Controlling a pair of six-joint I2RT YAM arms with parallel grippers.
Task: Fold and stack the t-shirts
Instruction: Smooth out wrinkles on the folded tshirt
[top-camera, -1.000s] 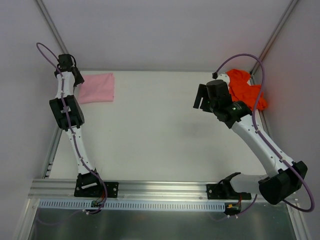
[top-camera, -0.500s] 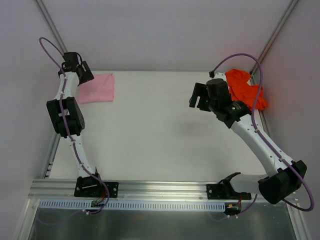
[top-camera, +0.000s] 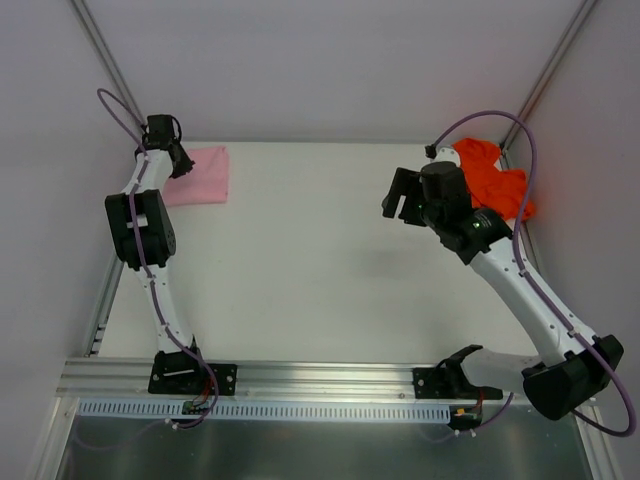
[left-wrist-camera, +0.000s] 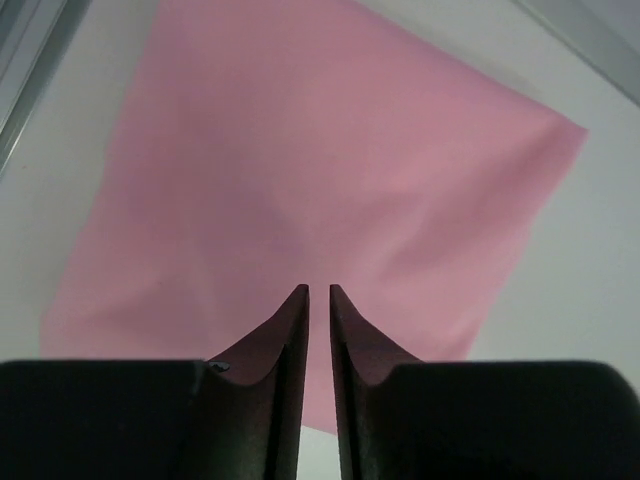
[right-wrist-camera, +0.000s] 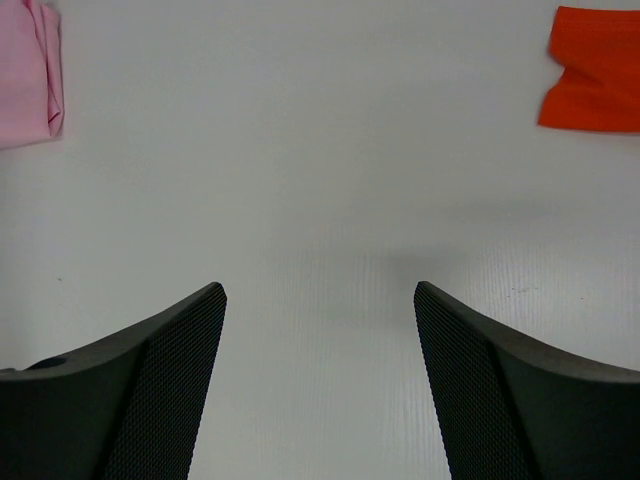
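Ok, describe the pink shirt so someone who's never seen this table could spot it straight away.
Start at the white table and go to its far left corner, under the left gripper. The pink t-shirt lies there folded into a flat rectangle; the only other garment, the orange-red t-shirt, sits crumpled at the far right.

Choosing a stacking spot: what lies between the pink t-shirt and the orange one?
Bare white table, in the top view; the right pincer hangs over it nearer the orange t-shirt than the pink t-shirt.
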